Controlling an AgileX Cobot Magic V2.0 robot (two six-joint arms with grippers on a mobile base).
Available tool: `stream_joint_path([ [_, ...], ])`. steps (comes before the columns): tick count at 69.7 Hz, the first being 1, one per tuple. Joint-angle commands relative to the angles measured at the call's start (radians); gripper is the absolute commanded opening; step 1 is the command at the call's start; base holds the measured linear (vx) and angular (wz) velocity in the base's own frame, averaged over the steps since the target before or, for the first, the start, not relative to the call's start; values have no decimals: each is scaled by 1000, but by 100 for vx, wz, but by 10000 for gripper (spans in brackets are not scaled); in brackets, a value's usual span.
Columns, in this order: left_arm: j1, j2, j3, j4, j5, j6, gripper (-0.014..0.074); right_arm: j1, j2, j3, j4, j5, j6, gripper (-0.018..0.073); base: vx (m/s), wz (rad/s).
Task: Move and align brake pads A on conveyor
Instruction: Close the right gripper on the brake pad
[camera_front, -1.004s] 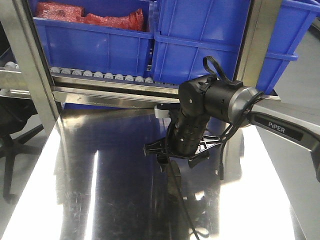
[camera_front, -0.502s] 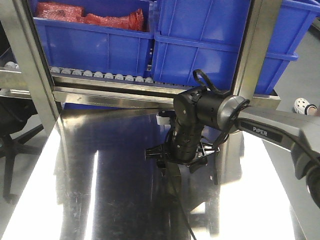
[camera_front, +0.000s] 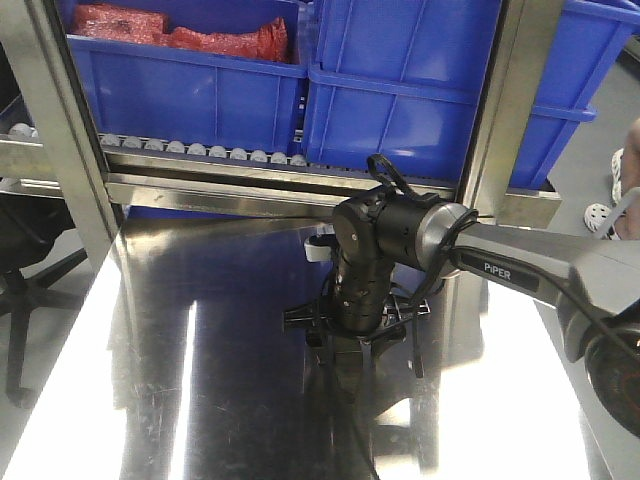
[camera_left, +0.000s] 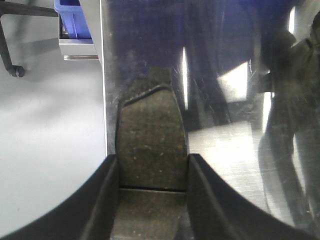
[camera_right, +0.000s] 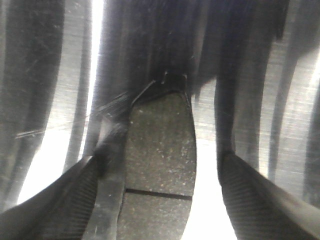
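Left tool (camera_left: 152, 160) squeezes one brake pad (camera_left: 150, 125) tight between both fingers, right above the edge of the shiny steel bench (camera_left: 225, 165), while the right tool (camera_right: 159, 162) stands wide around another brake pad (camera_right: 160, 135) down at that bench, with a gap beside one finger.

The right arm (camera_front: 520, 270) reaches across the right half of the table (camera_front: 200, 400), and the right gripper (camera_front: 350, 358) hangs low over the middle, so this side is blocked. The left half is open as far as the rack (camera_front: 230, 185). Two posts (camera_front: 60, 130) and the bins (camera_front: 200, 90) close the way there. Between the right pad (camera_right: 160, 150) and one finger (camera_right: 250, 200) a gap is free. The left gripper (camera_left: 152, 157) has no room: its fingers (camera_left: 100, 200) touch the left pad (camera_left: 150, 135) on both sides. Open floor (camera_left: 50, 125) lies beside it.
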Motion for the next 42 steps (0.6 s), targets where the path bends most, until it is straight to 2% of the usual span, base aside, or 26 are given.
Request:
stream_joint_path([
  [1, -4, -1, -30, 17, -52, -14, -6, 0, -36, -21, -9, -13, 1, 431, 0, 0],
  [8, -4, -1, -30, 17, -52, -14, -6, 0, -37, -21, -15, -5, 1, 300, 0, 0],
  [18, -4, -1, -30, 17, -52, -14, -6, 0, -41, -21, -27, 5, -25, -15, 0, 0],
  [42, -4, -1, -30, 17, -52, -14, -6, -1, -198, -21, -64, 8, -62, -8, 0, 0],
])
